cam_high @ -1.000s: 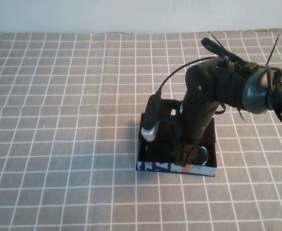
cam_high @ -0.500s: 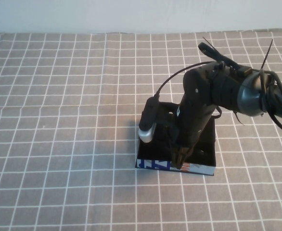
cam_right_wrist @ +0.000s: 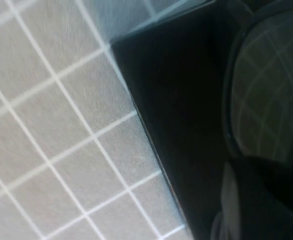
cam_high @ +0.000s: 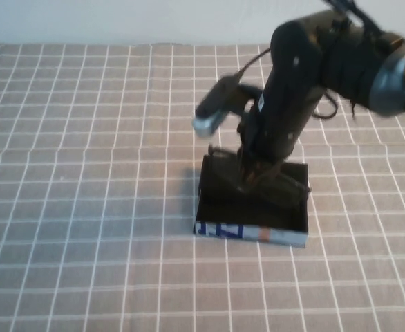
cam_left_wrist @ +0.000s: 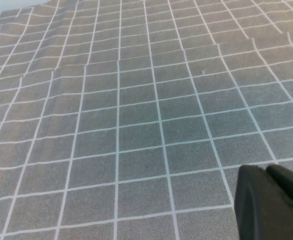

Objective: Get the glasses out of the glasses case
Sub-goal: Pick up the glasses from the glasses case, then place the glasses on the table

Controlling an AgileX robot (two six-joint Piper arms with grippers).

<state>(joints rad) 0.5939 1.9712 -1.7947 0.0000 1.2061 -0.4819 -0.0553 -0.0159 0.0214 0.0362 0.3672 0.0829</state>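
Observation:
The glasses case lies open on the checked cloth; its near side is white with blue and orange print and its inside is black. My right gripper reaches down from the back right and is shut on the black glasses. It holds them tilted just above the case's inside. In the right wrist view a dark lens hangs over the case's black wall, with my right gripper close by it. My left gripper shows only in the left wrist view, shut and empty over bare cloth.
The grey cloth with white grid lines covers the whole table, with slight creases on the left. A pale wall runs along the far edge. The right arm's cables hang over the back right.
My right arm has risen and drawn back from the case's front. The glasses have come up with it, out of the case bottom, and now hang tilted above it.

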